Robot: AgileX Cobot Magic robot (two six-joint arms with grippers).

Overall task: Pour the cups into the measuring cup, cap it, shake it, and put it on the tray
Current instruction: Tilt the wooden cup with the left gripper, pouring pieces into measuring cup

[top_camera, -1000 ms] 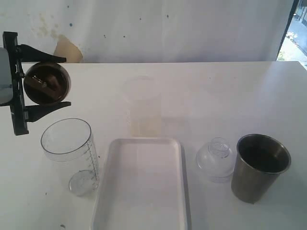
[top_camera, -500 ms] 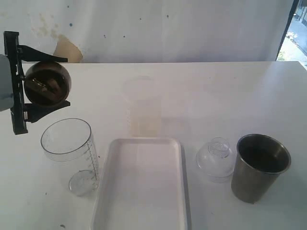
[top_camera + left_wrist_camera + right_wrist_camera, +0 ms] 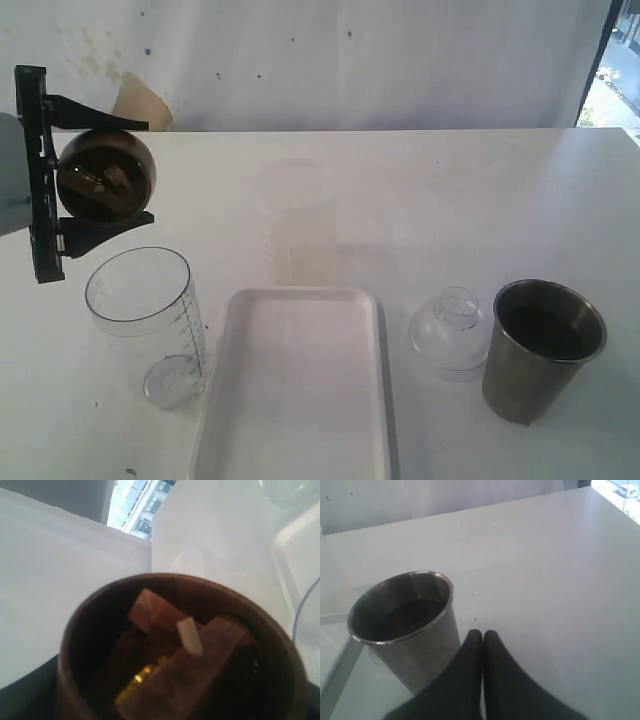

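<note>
Wooden cup (image 3: 105,175) rightward in left fingers' (image 3: 80,110) pinch; right fingers (image 3: 467,680) together; one steel tumbler (image 3: 540,350), one tray (image 3: 300,296).

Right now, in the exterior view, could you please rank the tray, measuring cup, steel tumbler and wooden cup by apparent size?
1. tray, clearly largest.
2. measuring cup and steel tumbler: too alike to separate.
3. wooden cup, smallest, though held above the table, so distance may mislead.

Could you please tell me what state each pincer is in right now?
Left pincer: holding the wooden cup, lifted and tipped.
Right pincer: shut, holding nothing, beside the steel tumbler.
</note>
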